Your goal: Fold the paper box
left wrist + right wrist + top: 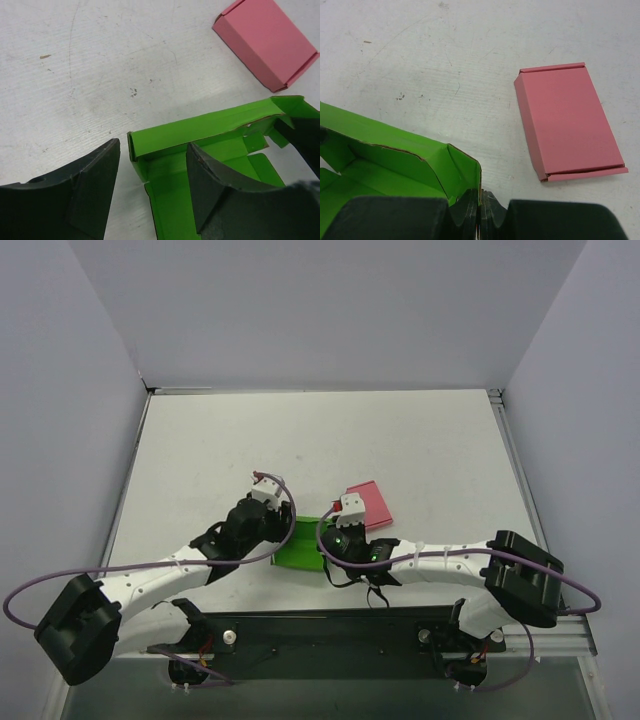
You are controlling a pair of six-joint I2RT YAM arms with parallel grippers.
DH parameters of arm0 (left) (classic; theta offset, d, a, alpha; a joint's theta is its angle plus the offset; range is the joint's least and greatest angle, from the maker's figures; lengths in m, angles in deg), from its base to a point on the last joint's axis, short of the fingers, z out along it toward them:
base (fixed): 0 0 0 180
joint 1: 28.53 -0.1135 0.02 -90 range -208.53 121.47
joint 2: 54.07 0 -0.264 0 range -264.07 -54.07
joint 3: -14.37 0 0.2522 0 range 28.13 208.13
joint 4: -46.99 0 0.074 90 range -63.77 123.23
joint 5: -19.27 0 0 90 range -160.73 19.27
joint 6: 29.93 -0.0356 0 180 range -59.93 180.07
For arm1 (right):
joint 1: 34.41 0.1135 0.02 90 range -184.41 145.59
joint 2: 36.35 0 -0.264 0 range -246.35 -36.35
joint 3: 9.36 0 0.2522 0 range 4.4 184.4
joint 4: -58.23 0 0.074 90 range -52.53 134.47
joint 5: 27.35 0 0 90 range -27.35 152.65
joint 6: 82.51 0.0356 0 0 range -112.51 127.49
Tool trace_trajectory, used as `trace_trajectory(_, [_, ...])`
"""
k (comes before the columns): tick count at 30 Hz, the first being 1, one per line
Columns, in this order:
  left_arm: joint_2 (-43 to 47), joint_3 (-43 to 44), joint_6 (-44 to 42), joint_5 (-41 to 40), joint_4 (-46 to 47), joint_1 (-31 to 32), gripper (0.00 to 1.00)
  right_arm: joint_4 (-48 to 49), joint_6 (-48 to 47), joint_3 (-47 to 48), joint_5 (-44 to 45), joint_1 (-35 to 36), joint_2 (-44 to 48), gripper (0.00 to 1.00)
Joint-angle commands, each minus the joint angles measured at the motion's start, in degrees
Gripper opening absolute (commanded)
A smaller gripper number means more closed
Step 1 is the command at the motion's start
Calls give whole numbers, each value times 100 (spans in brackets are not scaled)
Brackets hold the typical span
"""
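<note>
A white, scuffed table (300,430) fills the space between pale walls. The two white-and-black arms reach in from its near edge, the left arm (150,585) from the left and the right arm (450,565) from the right, and their wrists meet near the middle.

Between them lies the paper box (298,543), a small piece of bright green thin card. It sits open on the near-middle of the table with its walls partly raised and its flaps loose. Just beyond it, to the far right and not touching, a flat pink rectangular card box (372,505) lies closed.

The left gripper (152,150) has its black fingers spread apart. One finger (95,185) is outside the green box's left end wall and the other is inside over its floor, so that wall stands between them. The right gripper (481,200) has its fingers pressed together, pinching the upright corner edge at the right end of the paper box.
</note>
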Motion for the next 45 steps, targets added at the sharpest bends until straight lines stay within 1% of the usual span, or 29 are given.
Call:
trace_trajectory(1, [550,-138,-399,752,231,-42,67,353,-438,-131,-68,-25,-28,0])
trace_trajectory(2, [647,-164,-478,867,197,-51,67,676,-605,-184,-260,-34,-28,0])
trace_trajectory(5, [902,-95,-724,1255,-13,-60,68,1109,-1115,-325,-603,-52,-19,0])
trace_trajectory(7, [991,2,-891,1317,-111,-60,68,1189,-1344,-308,-850,-87,-37,0])
trace_trajectory(8, [1017,28,-961,1578,-172,-33,68,1276,-1441,-316,-946,-104,-63,0])
trace_trajectory(10, [1009,73,-1093,1712,-164,19,68,1286,-1538,-281,-1202,-166,-98,0])
trace_trajectory(11, [982,99,-1128,1921,-129,46,68,1364,-1686,-281,-1281,-183,-133,0])
trace_trajectory(13, [851,160,-1304,2020,-137,212,68,1400,-1802,-255,-1562,-254,-177,0])
trace_trajectory(15, [719,196,-1489,1915,-234,396,68,1392,-1881,-255,-1729,-315,-204,0])
trace_trajectory(19, [701,178,-1700,1389,-366,652,67,1374,-1916,-255,-2010,-473,-177,0])
trace_trajectory(20, [701,135,-1744,1361,-349,705,68,1365,-1934,-246,-2046,-482,-169,0])
trace_trajectory(25, [745,90,-1911,940,-182,784,67,1339,-1978,-246,-2169,-500,-177,0])
trace_trajectory(28, [657,134,-1946,755,-181,810,64,1313,-1978,-255,-2239,-500,-177,0])
trace_trajectory(31, [482,230,-1946,711,-208,863,64,1286,-1961,-237,-2354,-509,-160,0])
trace_trajectory(32, [429,257,-2111,658,-234,881,64,1277,-1952,-237,-2354,-517,-151,0])
trace_trajectory(34, [314,318,-2139,640,-269,898,64,1234,-1943,-237,-2406,-553,-125,0])
trace_trajectory(39, [270,249,-2175,667,-164,925,63,1146,-1943,-255,-2424,-632,33,0])
trace_trajectory(42, [226,248,-2183,596,-173,925,61,1084,-1978,-264,-2494,-676,130,0])
trace_trajectory(44, [183,266,-2210,596,-173,925,54,1058,-2004,-255,-2520,-693,165,0])
trace_trajectory(45, [174,266,-2219,614,-164,942,53,1032,-2013,-255,-2547,-702,174,0])
